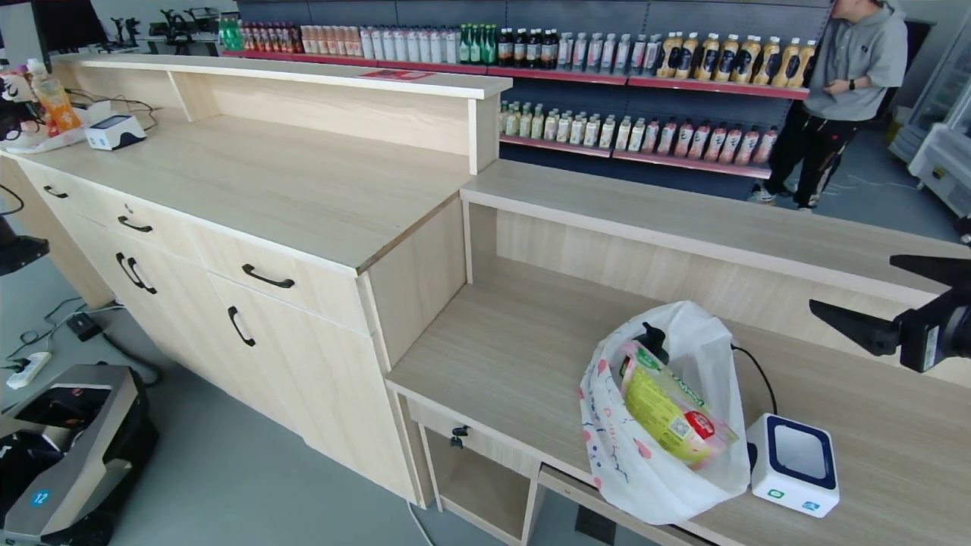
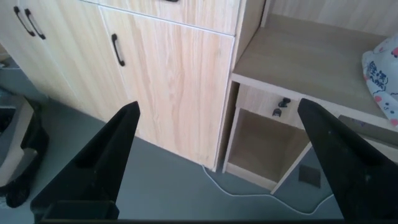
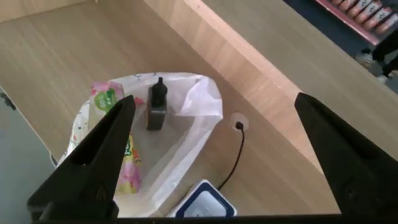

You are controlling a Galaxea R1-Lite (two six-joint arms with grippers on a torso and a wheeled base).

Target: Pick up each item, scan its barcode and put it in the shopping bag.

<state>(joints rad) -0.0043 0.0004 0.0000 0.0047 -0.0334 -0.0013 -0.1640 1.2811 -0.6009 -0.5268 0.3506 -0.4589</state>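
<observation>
While hanging over bench (image 1: 516,341) back edge: right claw (image 1: 851,282) spread wide, empty. Left claw (image 2: 219,104) likewise, before bench front. Bag (image 1: 607,447) with snack packet (image 1: 667,406) at front edge, beside scanner (image 1: 793,462).

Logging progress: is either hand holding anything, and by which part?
Nothing is held; the left hand and the right hand are both open and empty.

Light wood-grain desk (image 1: 516,341) before dark grey shelving with red edges (image 1: 683,102).
On the left the desk steps up to a taller cabinet block of the same wood with black handles (image 1: 303,356). Rows of bottles line the shelving, and a white power strip (image 1: 26,369) lies on the smooth grey floor (image 1: 227,470).
</observation>
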